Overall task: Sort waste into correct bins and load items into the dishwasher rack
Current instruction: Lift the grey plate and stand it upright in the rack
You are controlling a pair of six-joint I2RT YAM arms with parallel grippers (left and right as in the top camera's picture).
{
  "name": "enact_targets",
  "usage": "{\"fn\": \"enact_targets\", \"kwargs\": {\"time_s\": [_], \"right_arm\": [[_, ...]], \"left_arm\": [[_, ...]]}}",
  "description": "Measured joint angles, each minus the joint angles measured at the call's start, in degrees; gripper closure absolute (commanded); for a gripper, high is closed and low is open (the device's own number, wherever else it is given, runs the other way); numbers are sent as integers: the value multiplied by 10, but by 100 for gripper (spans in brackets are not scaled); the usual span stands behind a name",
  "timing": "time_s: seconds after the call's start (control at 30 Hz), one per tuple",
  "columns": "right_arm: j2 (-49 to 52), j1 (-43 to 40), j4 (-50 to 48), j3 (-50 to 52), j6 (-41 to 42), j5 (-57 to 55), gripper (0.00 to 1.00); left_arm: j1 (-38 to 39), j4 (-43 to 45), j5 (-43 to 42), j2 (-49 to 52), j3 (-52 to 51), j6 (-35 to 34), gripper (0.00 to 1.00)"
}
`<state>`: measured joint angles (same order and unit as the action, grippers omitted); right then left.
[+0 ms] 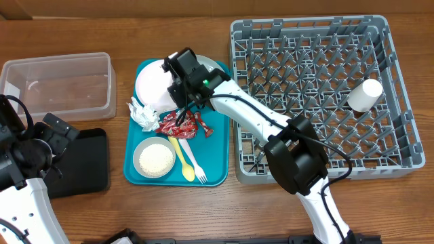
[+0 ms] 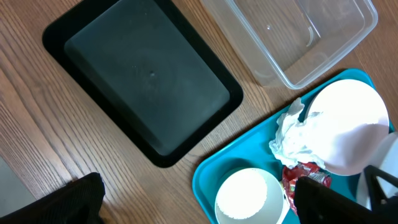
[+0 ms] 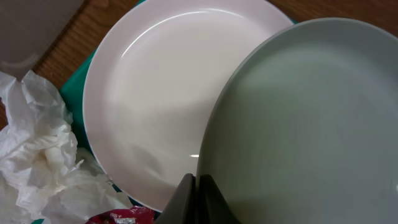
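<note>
Right gripper (image 3: 198,202) fingers are closed on the rim of the round pale grey-green plate (image 3: 311,124). Left gripper (image 2: 199,204) fingers are spread wide, holding nothing.

On the teal tray (image 1: 217,159), a white plate (image 1: 150,85) lies flat at the far end. A pale grey-green plate (image 3: 311,124) laps over its right side. A crumpled white napkin (image 1: 142,114) sits at the tray's left edge and shiny red wrappers (image 1: 180,125) near its middle. In its near left corner is a pale bowl (image 1: 135,159) of white grains (image 1: 154,159), with a yellow spoon (image 1: 186,171) and a white fork (image 1: 201,176) just right of it. Left of the teal tray stand a clear tub (image 1: 57,85) and a shallow black tray (image 1: 91,166). To its right is the grey rack (image 1: 308,175), with a white cup (image 1: 365,95) on its side among the pegs.
</note>
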<state>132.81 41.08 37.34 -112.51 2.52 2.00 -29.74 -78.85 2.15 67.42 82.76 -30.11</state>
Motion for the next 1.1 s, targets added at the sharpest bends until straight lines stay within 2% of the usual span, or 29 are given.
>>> {"fn": "enact_targets", "kwargs": {"time_s": [0.17, 0.37, 0.53, 0.7, 0.9, 1.1], "right_arm": [[-5, -1, 59, -50, 3, -33, 96], [-59, -1, 103, -90, 2, -57, 96], [-167, -2, 115, -91, 6, -43, 96], [-257, -21, 123, -92, 47, 16, 96], [-340, -146, 136, -101, 112, 184, 96], [-346, -352, 167, -103, 170, 431, 96]], "left_arm": [[0, 0, 0, 0, 0, 0, 0], [0, 0, 0, 0, 0, 0, 0], [0, 0, 0, 0, 0, 0, 0], [0, 0, 0, 0, 0, 0, 0], [0, 0, 0, 0, 0, 0, 0], [0, 0, 0, 0, 0, 0, 0]]}}
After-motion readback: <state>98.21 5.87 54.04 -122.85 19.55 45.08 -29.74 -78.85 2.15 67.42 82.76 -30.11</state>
